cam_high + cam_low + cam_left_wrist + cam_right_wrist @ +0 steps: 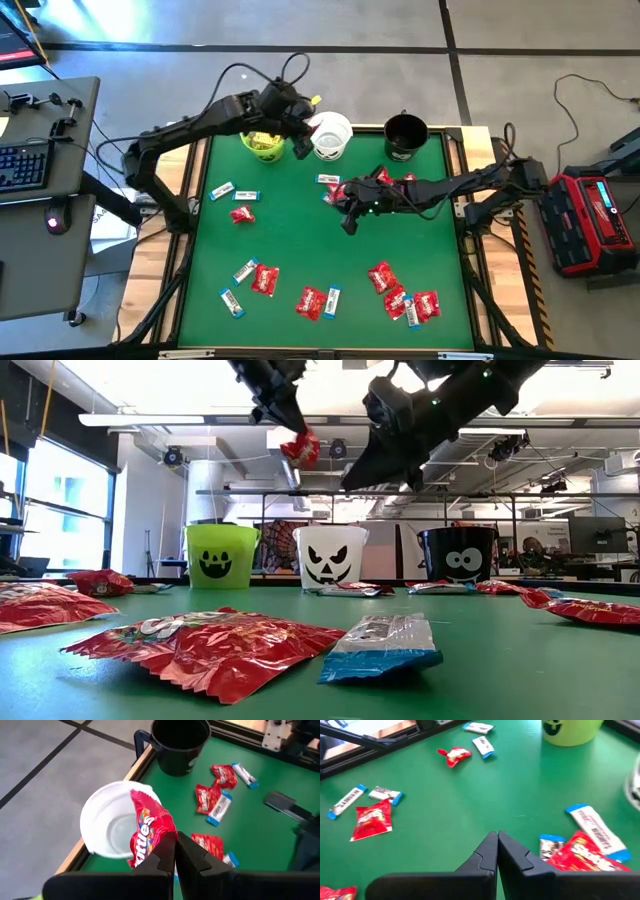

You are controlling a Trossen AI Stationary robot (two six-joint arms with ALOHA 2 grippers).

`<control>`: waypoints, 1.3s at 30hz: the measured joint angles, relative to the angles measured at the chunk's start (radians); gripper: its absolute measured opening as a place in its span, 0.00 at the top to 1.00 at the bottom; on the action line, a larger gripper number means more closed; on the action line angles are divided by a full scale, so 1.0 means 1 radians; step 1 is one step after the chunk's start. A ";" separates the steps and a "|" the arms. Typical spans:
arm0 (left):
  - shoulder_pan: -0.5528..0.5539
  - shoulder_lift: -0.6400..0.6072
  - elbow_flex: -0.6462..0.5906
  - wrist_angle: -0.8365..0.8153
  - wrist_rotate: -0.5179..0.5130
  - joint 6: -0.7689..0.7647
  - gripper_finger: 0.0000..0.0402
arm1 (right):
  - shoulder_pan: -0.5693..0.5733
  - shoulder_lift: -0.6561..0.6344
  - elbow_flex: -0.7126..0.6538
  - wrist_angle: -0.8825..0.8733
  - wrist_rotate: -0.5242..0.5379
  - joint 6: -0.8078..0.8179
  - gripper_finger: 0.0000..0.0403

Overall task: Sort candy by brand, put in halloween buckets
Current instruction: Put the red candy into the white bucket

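Left claw (176,851) is pinching a red packet (149,827) right over the white bucket (107,822), lining up the drop; right claw (497,847) is hanging closed and empty above the counter (300,240), near loose candy

Green table mat (300,240) under both end effectors. Desk with keyboard (22,165) and mouse (53,222) well left of the left one. Red case (590,220) on floor, right of the right one.

Dark jointed arms, looping black cables
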 joint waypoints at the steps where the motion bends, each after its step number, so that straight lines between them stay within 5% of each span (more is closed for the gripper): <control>1: 0.006 0.019 0.015 0.002 0.006 0.003 1.00 | 0.002 -0.008 0.000 -0.012 0.007 -0.002 1.00; 20: 0.119 0.318 0.093 0.102 0.085 0.090 1.00 | 0.006 -0.068 0.000 -0.068 0.061 0.018 1.00; 39: 0.132 0.436 0.092 0.189 0.115 0.113 1.00 | 0.006 -0.067 0.000 -0.078 0.102 0.048 1.00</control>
